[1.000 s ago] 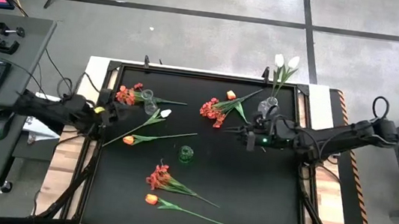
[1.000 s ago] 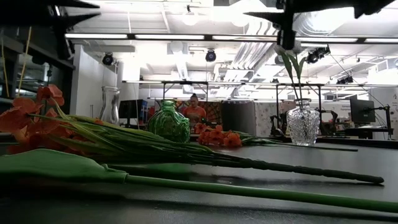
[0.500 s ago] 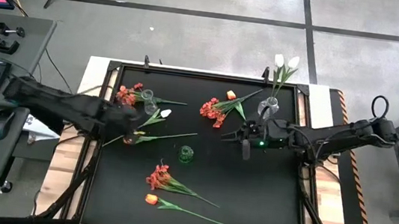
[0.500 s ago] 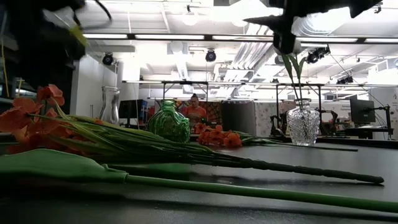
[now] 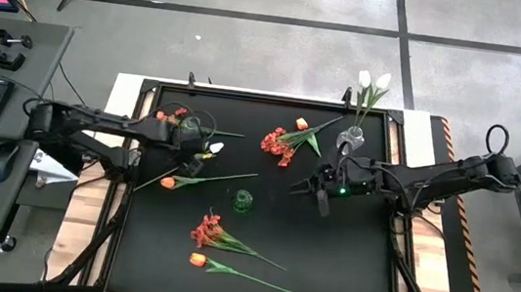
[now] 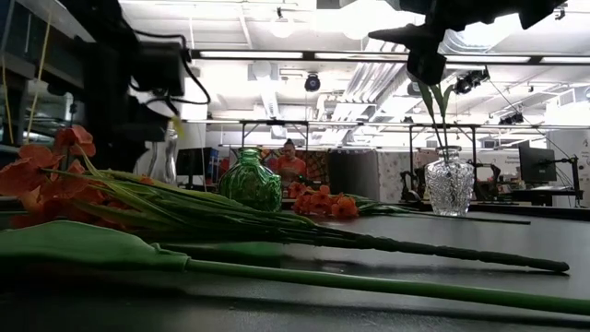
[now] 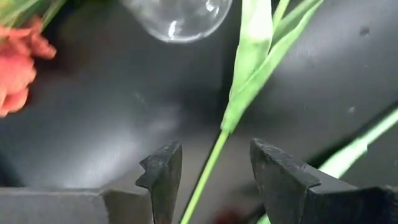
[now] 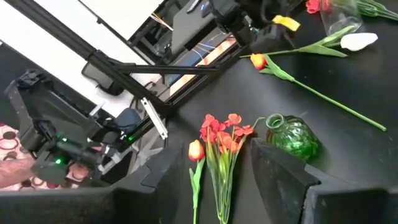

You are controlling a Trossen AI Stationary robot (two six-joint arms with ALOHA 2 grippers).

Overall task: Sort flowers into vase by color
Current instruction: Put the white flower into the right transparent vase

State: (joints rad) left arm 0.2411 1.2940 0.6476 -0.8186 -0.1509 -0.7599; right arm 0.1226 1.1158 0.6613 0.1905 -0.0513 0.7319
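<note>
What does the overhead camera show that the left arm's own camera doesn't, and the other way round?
Only the overhead view shows the two white tulips standing in a clear vase, the green vase and the right tool. Only the left wrist view shows the left tool open, straddling a green stem. Both show the clear vase standing nearby.
</note>
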